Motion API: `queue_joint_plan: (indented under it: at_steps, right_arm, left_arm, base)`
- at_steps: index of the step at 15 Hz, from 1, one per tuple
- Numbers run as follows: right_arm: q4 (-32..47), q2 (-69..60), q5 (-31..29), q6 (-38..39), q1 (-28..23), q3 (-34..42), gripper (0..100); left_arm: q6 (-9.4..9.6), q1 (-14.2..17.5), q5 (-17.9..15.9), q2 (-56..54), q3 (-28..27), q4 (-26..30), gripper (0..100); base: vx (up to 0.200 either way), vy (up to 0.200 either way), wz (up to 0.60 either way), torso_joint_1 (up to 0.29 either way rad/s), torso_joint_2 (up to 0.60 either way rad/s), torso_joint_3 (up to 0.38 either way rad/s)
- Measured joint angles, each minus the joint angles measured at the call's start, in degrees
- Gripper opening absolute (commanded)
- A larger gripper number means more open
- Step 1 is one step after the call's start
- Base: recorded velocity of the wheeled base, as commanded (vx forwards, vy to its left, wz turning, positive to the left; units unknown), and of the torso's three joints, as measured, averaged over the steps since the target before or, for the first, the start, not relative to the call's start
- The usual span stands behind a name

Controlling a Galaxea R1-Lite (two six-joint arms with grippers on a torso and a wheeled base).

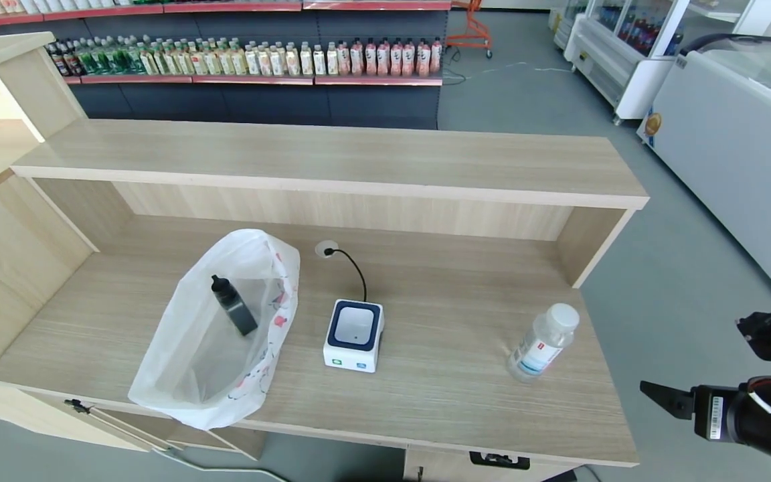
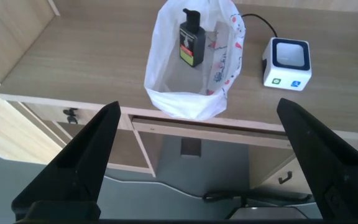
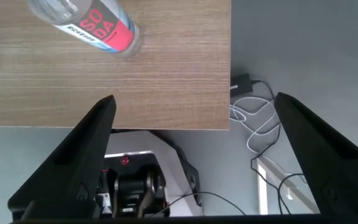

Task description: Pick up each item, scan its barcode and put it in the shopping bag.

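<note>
A clear bottle [image 1: 543,341] is standing upright near the right end of the counter [image 1: 439,381], well apart from the other things. The right gripper [image 3: 194,109] is hovering off the counter's front right corner, fingers spread apart and holding nothing. A scanner [image 1: 353,333] is sitting mid-counter, just beside a white bag [image 1: 164,348] containing a black bottle [image 1: 233,306]. The left gripper [image 2: 199,109] is hanging in front of the bag, its fingers also apart.
</note>
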Motion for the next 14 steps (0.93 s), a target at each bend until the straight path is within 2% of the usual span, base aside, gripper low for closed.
queue_joint_plan:
  at_steps: [2,5,11,14]
  right_arm:
    - [-0.24,0.61,0.06,0.57,1.66,0.0,100]
    - [-5.01,2.55,-0.11,0.6,3.97,0.37,100]
    - [-20.44,12.74,-0.94,0.73,9.16,1.38,100]
    - [-28.83,18.92,-4.06,0.71,12.41,1.35,100]
  left_arm:
    - [0.0,0.0,0.0,0.0,0.0,0.0,100]
    - [-0.02,0.02,0.0,0.0,0.0,0.0,100]
    - [-0.02,0.02,0.0,0.0,0.0,0.0,100]
    - [-0.02,0.02,0.0,0.0,0.0,0.0,100]
  base:
    - [0.0,0.0,0.0,0.0,0.0,0.0]
    - [0.0,0.0,0.0,0.0,0.0,0.0]
    - [0.0,0.0,0.0,0.0,0.0,0.0]
    - [0.0,0.0,0.0,0.0,0.0,0.0]
